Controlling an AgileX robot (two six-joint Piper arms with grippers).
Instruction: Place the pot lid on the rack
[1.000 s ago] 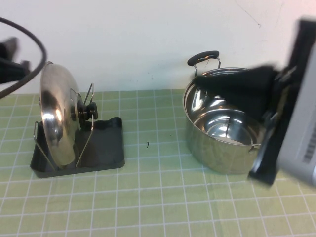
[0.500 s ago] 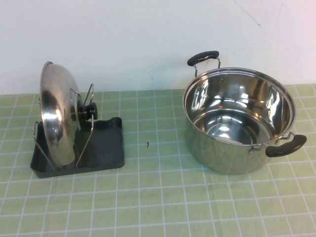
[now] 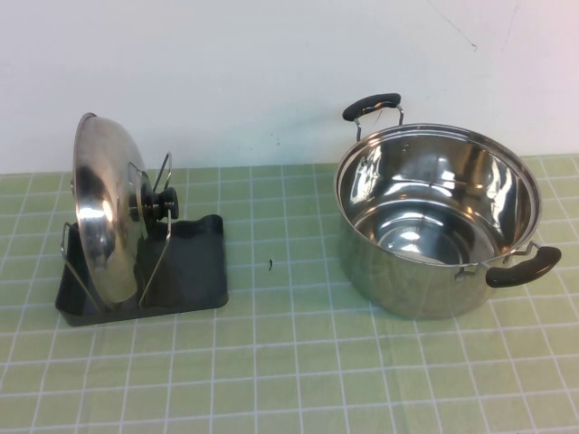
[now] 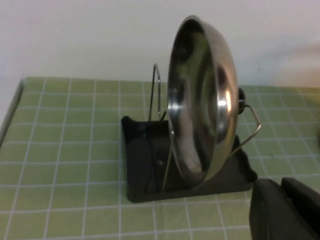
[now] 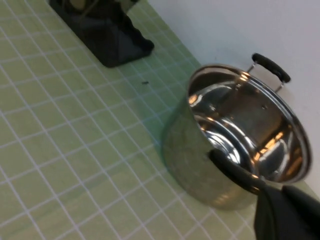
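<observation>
Standing on edge in the high view, the round domed shiny stainless-steel pot lid [image 3: 104, 212] leans among the upright thin wire loops of the small black plastic rack [image 3: 185, 271], its black centre knob [image 3: 164, 202] facing toward the deep stainless-steel pot with two black handles [image 3: 439, 221]. The rack sits on the green grid-patterned table mat [image 3: 289, 362] on the robot's left side, while the open pot rests on the right side, well apart from the rack, with one handle toward the white wall [image 3: 271, 72] and the other toward the near right. Neither arm appears in this raised view. From the left wrist camera, the pot lid [image 4: 202, 105] shows its hollow polished underside, held upright between the wire loops with its lower rim down in the black rack [image 4: 150, 165]; the dark body of the left gripper [image 4: 287, 210] fills one corner just beside the rack and apart from the lid, holding nothing, and it is closed. From the right wrist camera, the steel pot [image 5: 240, 140] lies close by with its bright inside showing, the black rack [image 5: 107, 37] sits farther off on the mat, and the dark right gripper [image 5: 287, 215] hangs well short of the pot's nearer black handle, grasping nothing visible, likewise closed.
</observation>
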